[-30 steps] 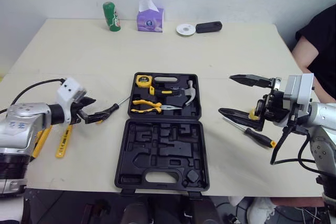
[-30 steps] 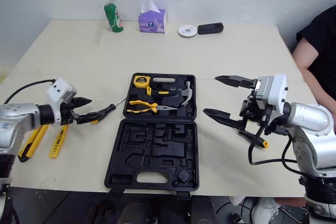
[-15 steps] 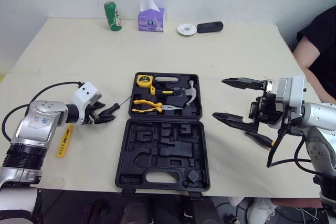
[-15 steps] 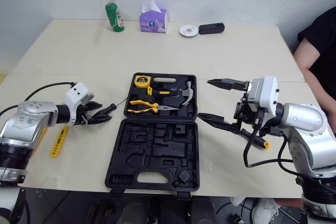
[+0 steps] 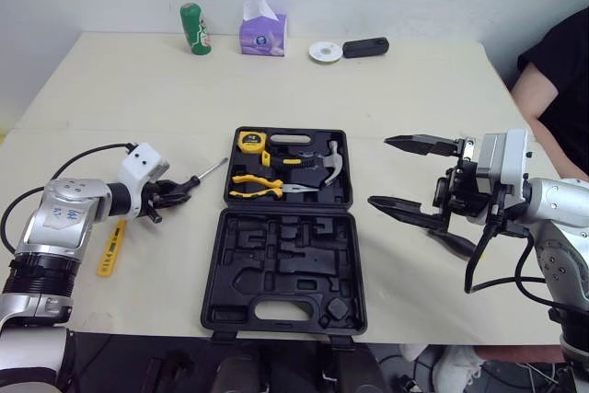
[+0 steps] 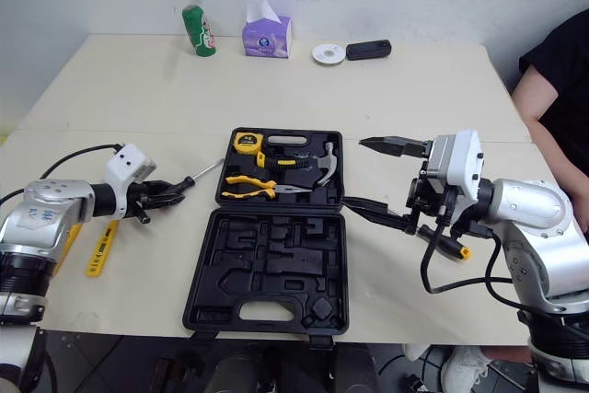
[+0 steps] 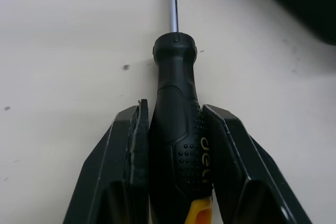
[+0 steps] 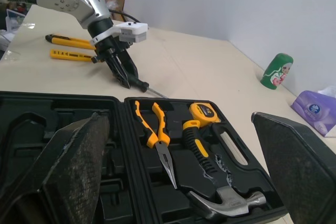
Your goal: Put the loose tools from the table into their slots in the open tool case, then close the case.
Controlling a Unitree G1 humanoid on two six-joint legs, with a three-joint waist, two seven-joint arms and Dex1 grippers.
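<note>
The open black tool case (image 5: 342, 255) lies mid-table, holding a tape measure (image 5: 250, 142), yellow pliers (image 5: 261, 188) and a hammer (image 5: 329, 164). Left of it, my left gripper (image 5: 173, 193) is shut on the black handle of a screwdriver (image 7: 176, 129), whose metal shaft (image 5: 213, 169) points toward the case. The fingers (image 7: 130, 145) press the handle from both sides. Right of the case, my right gripper (image 5: 405, 177) hangs open above the table. Under it lies a second screwdriver (image 6: 450, 246). A yellow level (image 5: 111, 248) and a yellow knife (image 8: 67, 40) lie on the table by my left arm.
Along the far edge stand a green bottle (image 5: 194, 28), a purple tissue box (image 5: 262, 34), a white disc (image 5: 325, 52) and a black device (image 5: 365, 47). A person in black (image 5: 561, 80) sits at the right side of the table.
My left gripper has closed on the screwdriver's handle, after reaching right toward it. My right gripper has drifted left toward the case, still open.
</note>
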